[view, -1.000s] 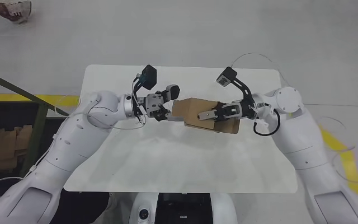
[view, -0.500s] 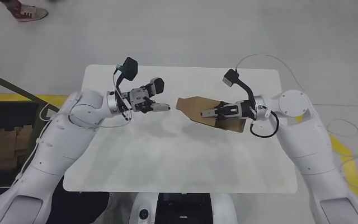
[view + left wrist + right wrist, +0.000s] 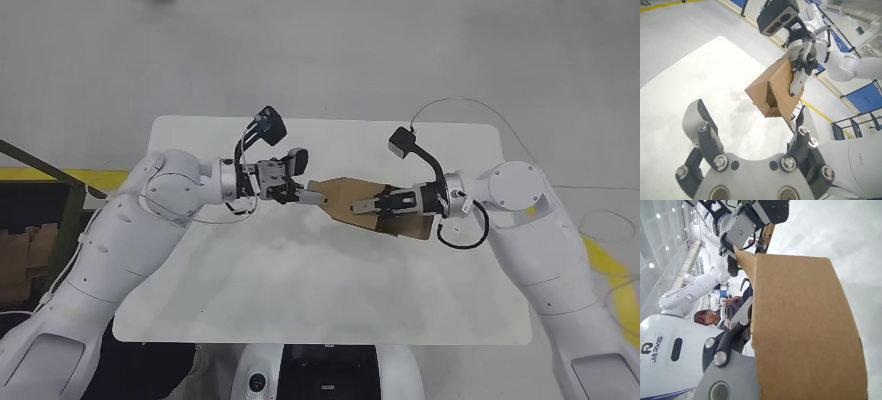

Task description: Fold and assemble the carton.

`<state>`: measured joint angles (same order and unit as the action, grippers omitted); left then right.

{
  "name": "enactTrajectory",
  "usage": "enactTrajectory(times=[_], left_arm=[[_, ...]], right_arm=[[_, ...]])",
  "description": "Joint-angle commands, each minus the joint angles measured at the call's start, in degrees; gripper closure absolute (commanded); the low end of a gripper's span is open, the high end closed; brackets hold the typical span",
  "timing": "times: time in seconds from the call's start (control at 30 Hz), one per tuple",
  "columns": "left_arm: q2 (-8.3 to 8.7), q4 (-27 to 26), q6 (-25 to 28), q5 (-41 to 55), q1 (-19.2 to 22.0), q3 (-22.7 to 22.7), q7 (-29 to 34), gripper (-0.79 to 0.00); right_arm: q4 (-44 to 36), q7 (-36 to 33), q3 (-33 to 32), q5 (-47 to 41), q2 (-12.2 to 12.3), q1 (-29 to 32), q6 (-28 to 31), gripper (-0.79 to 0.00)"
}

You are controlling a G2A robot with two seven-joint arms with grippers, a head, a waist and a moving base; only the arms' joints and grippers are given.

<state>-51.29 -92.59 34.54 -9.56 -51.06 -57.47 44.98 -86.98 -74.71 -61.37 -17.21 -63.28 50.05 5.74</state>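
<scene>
Jaws of the right gripper (image 3: 363,206) pinch one side wall of the partly folded brown carton (image 3: 340,190), one finger lying flat on its outside, and hold it raised over the middle of the white table (image 3: 200,300). At the carton's open end the left gripper (image 3: 750,108) has its jaws spread, a flap edge just beside one finger.

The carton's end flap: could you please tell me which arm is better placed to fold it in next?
Probably left: the left claw is open right at the flap, while the right claw is shut on the carton, holding it up.
</scene>
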Motion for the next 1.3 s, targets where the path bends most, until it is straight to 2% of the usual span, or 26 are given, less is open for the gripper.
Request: enactTrajectory(times=[0.0, 0.23, 0.67, 1.27], left_arm=[[-0.22, 0.54, -0.61, -0.15, 0.49, 0.55, 0.14, -0.785], [-0.79, 3.53, 0.78, 0.70, 1.04, 0.38, -3.29, -0.785], [-0.97, 6.68, 2.98, 4.43, -0.68, -0.77, -3.90, -0.785], [-1.27, 5.69, 9.20, 6.30, -3.33, -2.59, -7.20, -0.785]], right_arm=[[-0.21, 0.05, 0.15, -0.16, -0.01, -0.09, 0.18, 0.000], [-0.97, 0.19, 0.55, -1.41, 0.00, -0.06, 0.88, 0.000], [-1.99, 0.93, 1.23, -4.18, -0.12, -0.11, 2.18, 0.000], [-2.36, 1.29, 1.35, -6.86, -0.09, 0.02, 2.99, 0.000]])
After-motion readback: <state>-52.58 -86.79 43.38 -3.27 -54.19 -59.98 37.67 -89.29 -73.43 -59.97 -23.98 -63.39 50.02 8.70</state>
